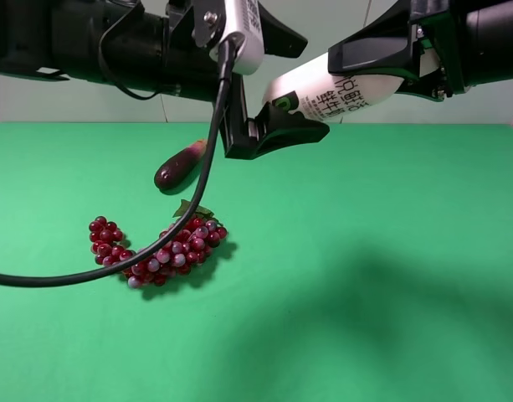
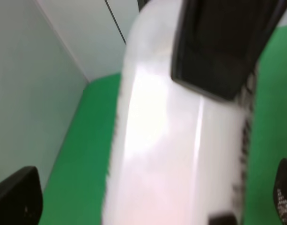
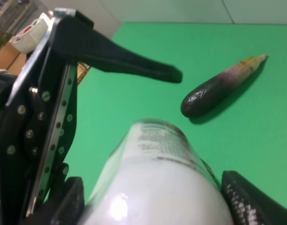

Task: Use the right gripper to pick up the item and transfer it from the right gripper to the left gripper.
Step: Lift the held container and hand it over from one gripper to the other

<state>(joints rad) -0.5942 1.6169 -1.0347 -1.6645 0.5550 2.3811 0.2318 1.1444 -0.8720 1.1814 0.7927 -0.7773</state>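
The white bottle [image 1: 340, 90] with the green-and-black label is held in the air, lying sideways, by my right gripper [image 1: 366, 74], which is shut on it. My left gripper [image 1: 310, 84], the one with the looping cable, is open, with its jaws above and below the bottle's free end. Its upper finger stands clear of the bottle. In the left wrist view the bottle [image 2: 171, 140] fills the frame between my spread fingertips [image 2: 17, 199], with a right finger [image 2: 223, 47] pressed on it. In the right wrist view the bottle [image 3: 157, 187] sits between my pads [image 3: 255, 201], facing the left gripper [image 3: 129, 58].
A dark purple eggplant [image 1: 179, 166] lies on the green table [image 1: 390, 276] below the left gripper; it also shows in the right wrist view [image 3: 218, 89]. A red grape bunch [image 1: 160, 251] lies nearer the front left. The black cable [image 1: 114, 272] loops over the grapes.
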